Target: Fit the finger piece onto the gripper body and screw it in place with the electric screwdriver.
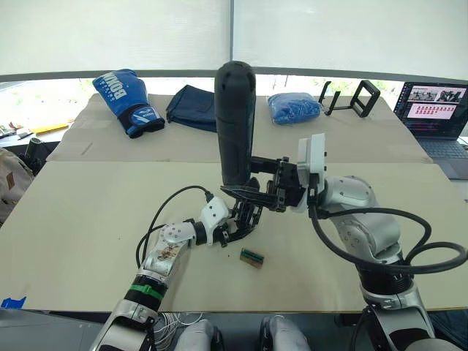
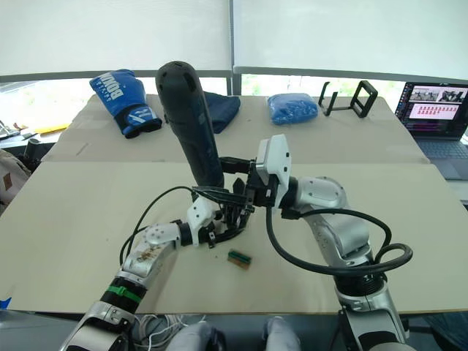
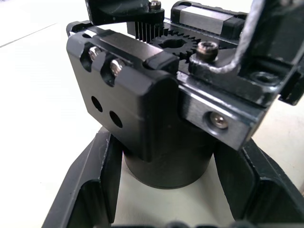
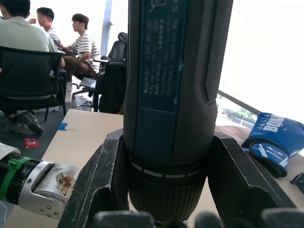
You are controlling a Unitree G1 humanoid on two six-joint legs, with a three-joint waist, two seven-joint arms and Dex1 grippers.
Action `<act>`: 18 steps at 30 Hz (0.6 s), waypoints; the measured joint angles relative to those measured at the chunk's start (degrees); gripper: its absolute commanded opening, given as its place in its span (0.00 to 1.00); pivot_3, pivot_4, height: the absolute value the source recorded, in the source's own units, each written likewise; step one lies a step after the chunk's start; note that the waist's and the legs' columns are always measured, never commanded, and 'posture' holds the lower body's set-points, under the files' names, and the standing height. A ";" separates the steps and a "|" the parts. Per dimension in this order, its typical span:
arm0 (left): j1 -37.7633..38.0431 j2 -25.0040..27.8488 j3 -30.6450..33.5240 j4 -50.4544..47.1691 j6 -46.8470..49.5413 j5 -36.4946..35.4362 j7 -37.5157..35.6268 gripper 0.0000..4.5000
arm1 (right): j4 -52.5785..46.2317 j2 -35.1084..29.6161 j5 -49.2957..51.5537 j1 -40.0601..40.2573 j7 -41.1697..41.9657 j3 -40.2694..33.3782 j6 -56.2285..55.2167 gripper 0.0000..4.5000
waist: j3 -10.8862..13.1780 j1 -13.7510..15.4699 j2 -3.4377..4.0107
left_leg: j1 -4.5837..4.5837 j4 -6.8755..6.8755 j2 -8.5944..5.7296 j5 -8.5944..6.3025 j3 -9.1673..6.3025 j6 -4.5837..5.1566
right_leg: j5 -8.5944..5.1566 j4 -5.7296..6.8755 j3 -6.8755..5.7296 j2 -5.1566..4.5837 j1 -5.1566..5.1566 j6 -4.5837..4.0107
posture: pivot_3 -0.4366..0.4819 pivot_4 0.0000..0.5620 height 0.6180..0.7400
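Both black fingers of the right gripper (image 4: 175, 199) are closed against the sides of the electric screwdriver (image 1: 235, 121), which stands nearly upright over the middle of the table (image 1: 88, 212) with its rounded end up and its lower end down at the gripper body (image 3: 156, 114). Just below it, the left gripper (image 1: 245, 219) has its 2 fingers (image 3: 92, 185) clamped on either side of the gripper body's round base, its silvery screws and gear teeth facing the wrist camera. A small green-and-brown block (image 1: 251, 257) lies on the table just beside the left gripper, while a blue boxing glove (image 1: 128, 101), a dark blue cloth (image 1: 191, 107), a blue bundle (image 1: 294, 107) and a laptop (image 1: 436, 117) sit well apart along the far side; I cannot tell where the finger piece is.
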 measured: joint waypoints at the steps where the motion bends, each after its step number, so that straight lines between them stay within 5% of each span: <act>1: 0.04 0.00 0.01 -0.05 0.05 -0.01 0.01 0.51 | 0.00 0.00 -0.03 0.00 0.00 0.05 0.00 0.43 | 0.00 0.00 0.00 | 0.00 0.00 0.00 0.00 0.00 0.00 | 0.00 0.00 0.00 0.00 0.00 0.00 | 0.48 0.27 1.00; 18: 0.39 -0.17 0.07 -0.59 0.73 -0.02 0.36 0.51 | -0.68 -0.37 -0.05 0.02 -0.17 0.98 0.26 0.43 | 0.00 -0.04 0.00 | 0.00 -0.03 0.00 0.00 -0.01 0.00 | 0.00 -0.03 0.00 -0.01 0.00 0.00 | 0.48 0.27 1.00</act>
